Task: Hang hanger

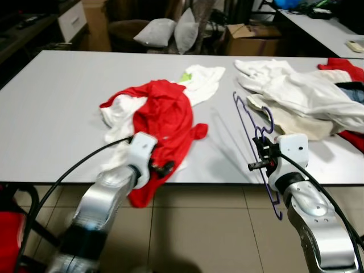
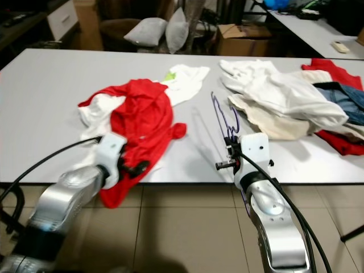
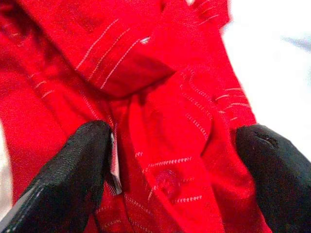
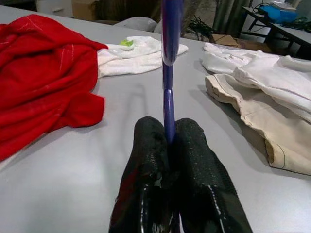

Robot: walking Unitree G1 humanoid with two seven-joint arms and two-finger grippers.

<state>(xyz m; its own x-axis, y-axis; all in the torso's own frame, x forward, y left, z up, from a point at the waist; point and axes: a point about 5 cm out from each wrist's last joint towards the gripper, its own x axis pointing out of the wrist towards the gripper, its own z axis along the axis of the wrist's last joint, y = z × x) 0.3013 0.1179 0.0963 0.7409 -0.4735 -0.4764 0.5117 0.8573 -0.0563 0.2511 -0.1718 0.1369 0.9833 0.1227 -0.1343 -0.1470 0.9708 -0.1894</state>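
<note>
A thin purple hanger leans over the white table's front edge, its lower end hanging below the tabletop. My right gripper is shut on its wire, and the two black fingers pinch the purple rod between them. A red shirt lies crumpled mid-table, one end drooping over the front edge. My left gripper is at that drooping end, open, its fingers standing wide on either side of the red cloth.
A white garment lies under and behind the red shirt. A pile of white and cream clothes covers the table's right side, with red cloth beyond it. Grey pillows and a cardboard box stand behind the table.
</note>
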